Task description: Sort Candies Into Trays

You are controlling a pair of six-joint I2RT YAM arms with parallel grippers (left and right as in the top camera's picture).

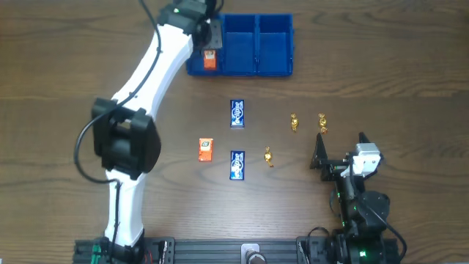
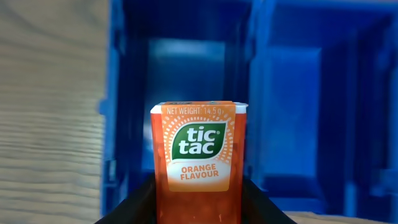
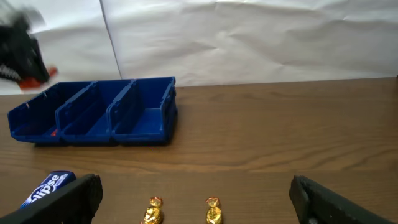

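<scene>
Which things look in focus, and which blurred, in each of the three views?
Left wrist view: the orange candy box is in focus, the blue tray behind it soft. Right wrist view: the left gripper is smeared, the blue tray crisp. Top view: even light.

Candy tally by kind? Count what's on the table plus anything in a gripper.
Orange boxes: 2, one on the table, one in the left gripper
Blue packets: 2
Gold wrapped candies: 3
Total: 7
</scene>
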